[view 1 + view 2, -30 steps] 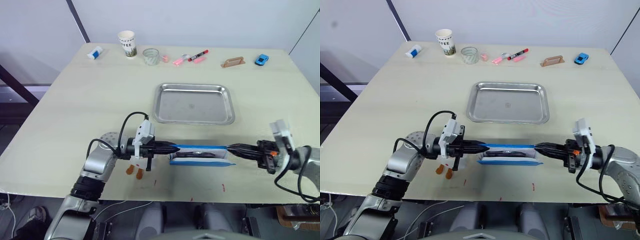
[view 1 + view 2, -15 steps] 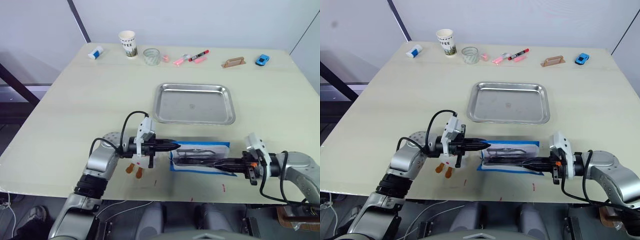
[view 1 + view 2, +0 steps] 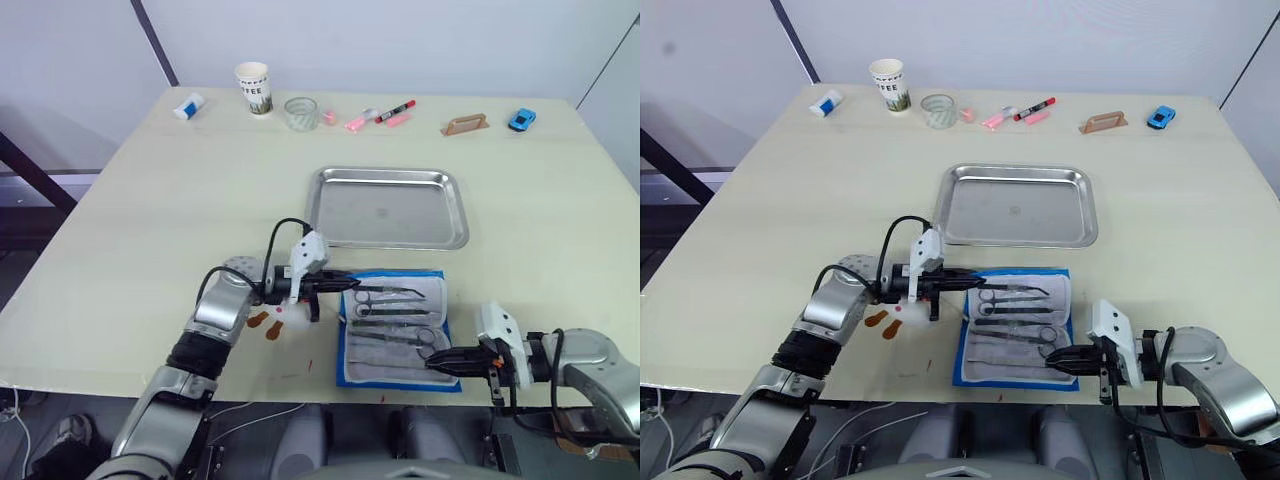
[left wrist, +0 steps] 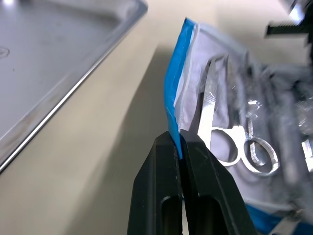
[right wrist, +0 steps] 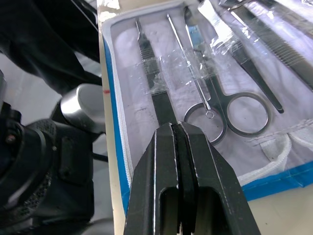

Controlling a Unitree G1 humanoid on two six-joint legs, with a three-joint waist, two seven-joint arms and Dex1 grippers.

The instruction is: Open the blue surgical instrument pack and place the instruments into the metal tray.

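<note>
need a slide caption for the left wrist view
Left gripper pinching the blue surgical instrument pack edge, instruments exposed beside the metal tray.

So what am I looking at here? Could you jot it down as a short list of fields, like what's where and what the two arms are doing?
Pack: blue surgical instrument pack lies unfolded flat on the table, near the front edge
Instruments: several slim metal instruments lying in the pack's whitish insert
Tray: metal tray just behind the pack, nothing in it
Left end effector: shut on the pack's left edge
Right end effector: shut, at the pack's right front part over the insert
Far edge: paper cup, glass, markers, toy car
</note>
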